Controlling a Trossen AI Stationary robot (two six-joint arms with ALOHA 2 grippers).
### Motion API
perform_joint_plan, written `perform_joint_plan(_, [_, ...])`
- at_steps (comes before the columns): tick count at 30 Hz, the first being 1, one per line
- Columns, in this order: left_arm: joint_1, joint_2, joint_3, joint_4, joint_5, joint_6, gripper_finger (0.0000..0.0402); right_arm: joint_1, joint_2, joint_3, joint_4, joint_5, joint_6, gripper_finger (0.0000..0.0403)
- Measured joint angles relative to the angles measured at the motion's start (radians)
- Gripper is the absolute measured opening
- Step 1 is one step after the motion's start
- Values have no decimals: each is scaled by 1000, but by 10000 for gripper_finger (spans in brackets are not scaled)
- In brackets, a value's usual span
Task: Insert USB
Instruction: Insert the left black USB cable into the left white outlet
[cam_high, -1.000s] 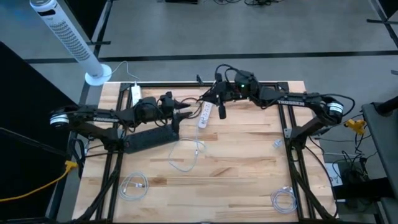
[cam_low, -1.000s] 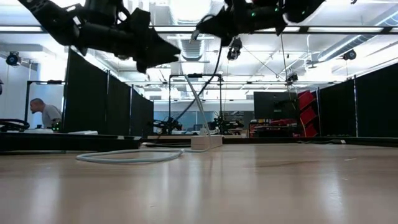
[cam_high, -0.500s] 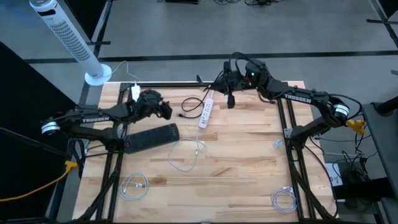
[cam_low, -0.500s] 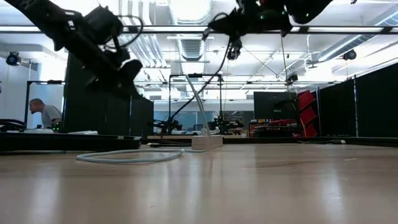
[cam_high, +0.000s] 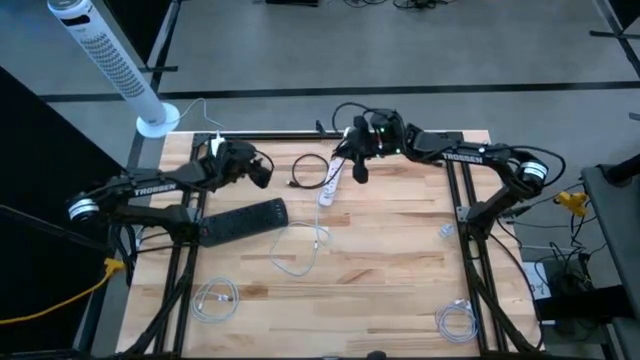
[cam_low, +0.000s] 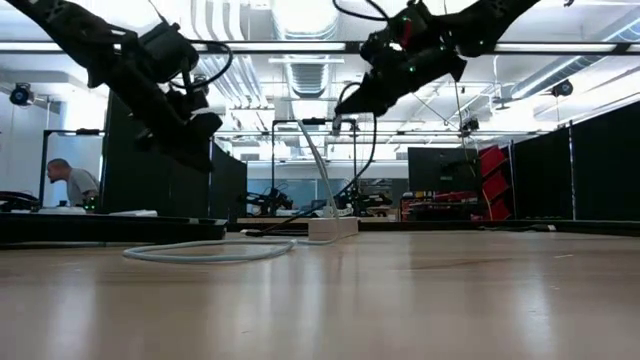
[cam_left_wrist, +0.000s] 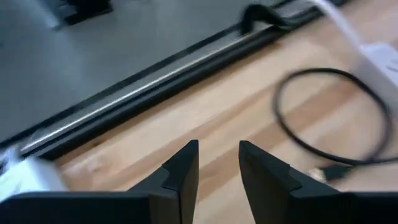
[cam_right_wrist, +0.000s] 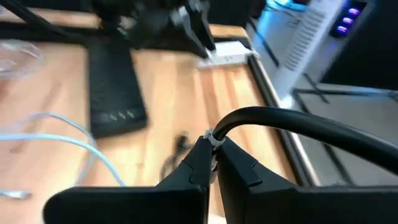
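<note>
In the last half second I've brought the right gripper (cam_high: 358, 160) back down from higher up to hang just above the white power strip (cam_high: 331, 180), so the cable end is close to its port again but not yet seated. Its fingers are clamped on the black cable (cam_right_wrist: 292, 127), pinching it at a small tie, and the cable loops back over the wrist. The arm reaches in from the right, elbow bent, wrist pitched down toward the strip. The left gripper (cam_left_wrist: 219, 163) has pulled away to the far left side of the table (cam_high: 380, 270), empty, its fingers a little apart, near the black cable's free loop (cam_high: 305, 170). I judge insertion is next.
</note>
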Motion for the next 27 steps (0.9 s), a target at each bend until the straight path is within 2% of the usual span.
perform_joint_plan(5, [127, 58, 60, -168, -5, -98, 90, 5, 0, 0, 2, 13, -34, 1])
perform_joint_plan(14, [315, 289, 245, -367, -109, -142, 33, 4, 0, -13, -2, 14, -69, 1])
perform_joint_plan(20, [329, 408, 336, -460, -158, -169, 8, 3, 0, -47, -7, 14, -73, 1])
perform_joint_plan(27, [336, 466, 347, -520, -178, -186, 0, 2, -1, -67, -14, -6, -81, 1])
